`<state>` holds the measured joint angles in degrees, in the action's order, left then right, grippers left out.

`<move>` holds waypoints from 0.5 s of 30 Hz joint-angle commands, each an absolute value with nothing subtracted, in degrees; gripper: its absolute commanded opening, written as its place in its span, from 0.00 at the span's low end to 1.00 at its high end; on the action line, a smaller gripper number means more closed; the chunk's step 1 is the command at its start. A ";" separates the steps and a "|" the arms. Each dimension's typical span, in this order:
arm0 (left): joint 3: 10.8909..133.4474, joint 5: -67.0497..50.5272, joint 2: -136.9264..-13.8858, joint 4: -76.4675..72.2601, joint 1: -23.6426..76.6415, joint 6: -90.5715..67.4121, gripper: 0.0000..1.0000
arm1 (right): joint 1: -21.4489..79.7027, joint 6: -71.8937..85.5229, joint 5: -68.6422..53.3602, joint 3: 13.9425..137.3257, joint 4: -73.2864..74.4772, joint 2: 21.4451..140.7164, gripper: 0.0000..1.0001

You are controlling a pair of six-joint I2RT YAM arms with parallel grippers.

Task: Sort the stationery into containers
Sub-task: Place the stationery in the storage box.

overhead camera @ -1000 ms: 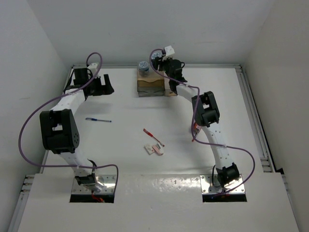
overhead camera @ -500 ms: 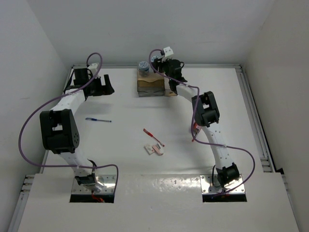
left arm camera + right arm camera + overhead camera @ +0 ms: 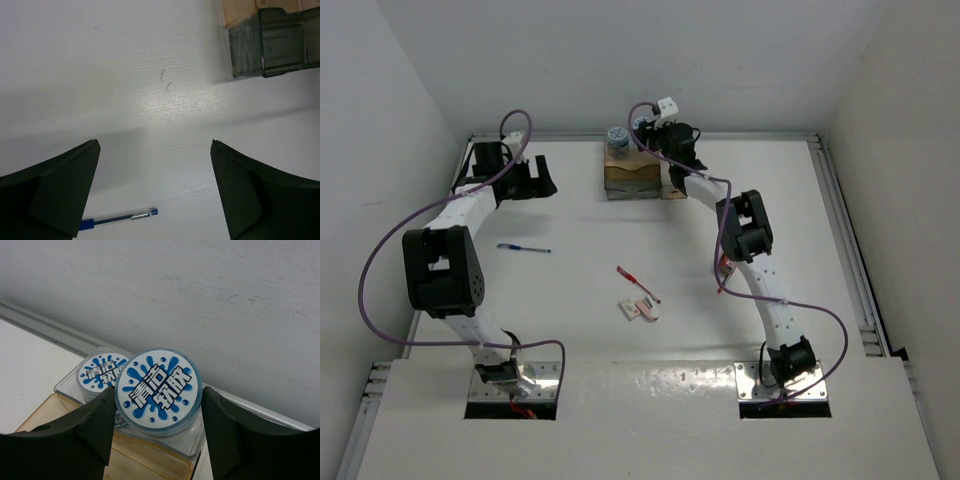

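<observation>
My right gripper [image 3: 159, 390] is shut on a round blue-and-white patterned tub [image 3: 159, 385], its fingers pressing on both sides. It holds the tub just above the back of the clear-walled organiser [image 3: 220, 445], next to a second, matching tub [image 3: 97, 372] that sits in the organiser. From above, the organiser [image 3: 632, 178] stands at the table's far middle with that tub [image 3: 617, 137] on top. My left gripper [image 3: 154, 142] hangs open above bare table, with a blue pen [image 3: 120, 219] lying below it. The left gripper [image 3: 542, 178] is left of the organiser.
The blue pen [image 3: 524, 248] lies on the left side of the table. A red pen [image 3: 638, 283] and small white-pink erasers [image 3: 638, 309] lie mid-table. A thin red item [image 3: 723, 270] shows beside the right forearm. Walls close in behind and at both sides.
My right wrist has barely moved above the organiser with the tub still gripped. The left arm and the loose items have not moved.
</observation>
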<state>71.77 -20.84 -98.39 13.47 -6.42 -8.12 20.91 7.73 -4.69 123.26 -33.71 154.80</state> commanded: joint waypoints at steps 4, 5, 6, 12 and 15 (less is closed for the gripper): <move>73.65 -22.06 -96.94 12.66 -6.77 -8.09 1.00 | 20.65 10.02 -2.99 127.35 -39.11 153.72 0.58; 73.65 -21.97 -96.77 12.57 -6.77 -8.17 1.00 | 20.57 10.72 -2.90 127.53 -38.94 153.02 0.65; 73.65 -21.80 -96.42 12.39 -6.77 -8.26 1.00 | 20.65 11.16 -2.73 127.70 -39.02 152.50 0.66; 74.97 -21.09 -94.92 12.91 -6.77 -8.35 1.00 | 20.65 12.04 -4.22 130.43 -37.27 148.63 0.79; 76.02 -21.53 -94.57 13.53 -6.77 -9.14 1.00 | 20.48 10.21 -4.22 130.35 -36.30 147.57 0.81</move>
<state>72.97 -20.80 -98.28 14.17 -6.42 -8.25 20.78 10.76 -3.46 127.96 -33.43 153.64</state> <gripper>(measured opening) 0.998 0.811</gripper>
